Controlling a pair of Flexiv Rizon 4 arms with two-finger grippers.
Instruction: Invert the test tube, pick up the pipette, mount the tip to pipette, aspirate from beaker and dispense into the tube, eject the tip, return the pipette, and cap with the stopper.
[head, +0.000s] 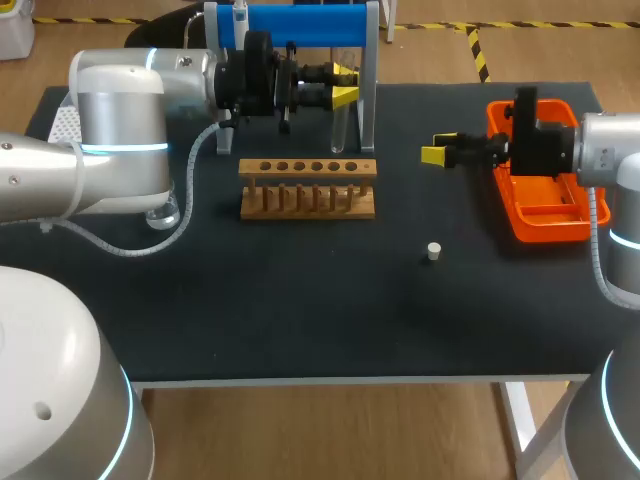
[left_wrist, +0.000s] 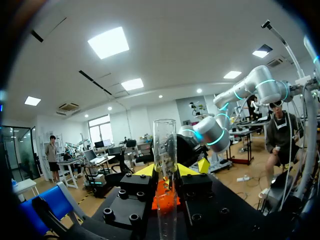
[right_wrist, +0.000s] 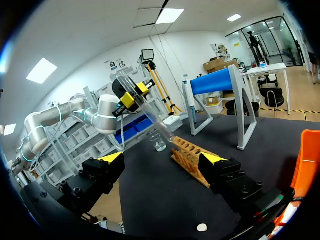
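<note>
Over the far side of the black tabletop (head: 300, 320), my left hand (head: 345, 85) is gripping the glass test tube (left_wrist: 165, 150) between both fingers. It is holding the tube clear of the surface, just in front of the blue pipette stand (head: 300, 25). From my right wrist the tube is showing on a slant, and its open mouth is pointing up.

The wooden tube rack (head: 308, 187) is sitting nearer the front than my left hand, its row of holes unfilled. The beaker (head: 160, 214) is standing to the rack's left, partly hidden under my left arm, with a white tip box (head: 62, 122) at the far left corner.

My right hand (head: 436, 147) is hovering above the tabletop with its fingers spread wide and nothing between them. It is well apart from the rack and just left of the orange tray (head: 545, 222). The small white stopper (head: 433, 251) is lying by itself on the tabletop, nearer the front edge than my right hand.
</note>
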